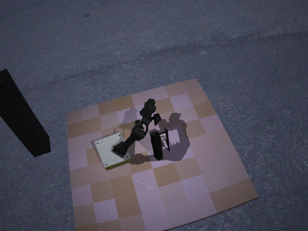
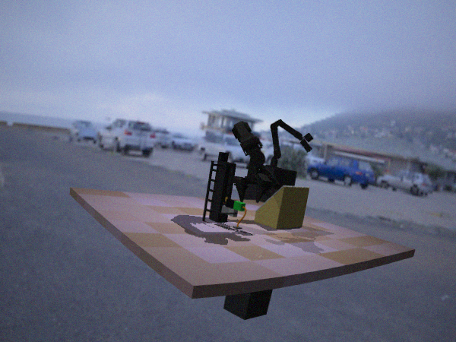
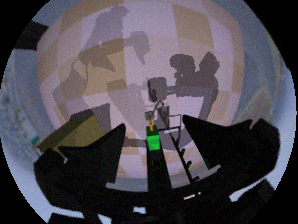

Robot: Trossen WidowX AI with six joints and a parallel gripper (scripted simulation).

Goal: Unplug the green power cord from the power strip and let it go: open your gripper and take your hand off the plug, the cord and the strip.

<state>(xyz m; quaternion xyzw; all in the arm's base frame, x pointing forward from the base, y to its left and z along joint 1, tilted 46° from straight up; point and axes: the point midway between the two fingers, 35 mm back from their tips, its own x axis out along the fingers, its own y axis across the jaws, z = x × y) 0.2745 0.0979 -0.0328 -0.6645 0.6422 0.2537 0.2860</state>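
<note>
The power strip [image 1: 157, 147] [image 2: 218, 194] is a tall black bar standing upright on the table. The green plug [image 2: 239, 206] [image 3: 153, 142] is beside the strip's face, low down, with a black piece between them. Whether any of it still sits in a socket cannot be told. Its orange cord [image 2: 242, 218] [image 3: 151, 122] hangs down to the table. My gripper [image 1: 149, 126] [image 2: 250, 201] [image 3: 154, 122] is wide open, with one finger on each side of the plug in the wrist view and a gap to both. In the exterior view the fingertips are just above and beside the plug.
A thin black ladder-like frame [image 1: 168, 143] [image 2: 208, 194] [image 3: 181, 150] stands along the strip's far side. An olive wedge block [image 2: 292, 209] [image 3: 80, 132] with a pale top [image 1: 108, 150] stands near the arm's base. The checkered table [image 1: 179, 205] [image 2: 152, 251] carries them all.
</note>
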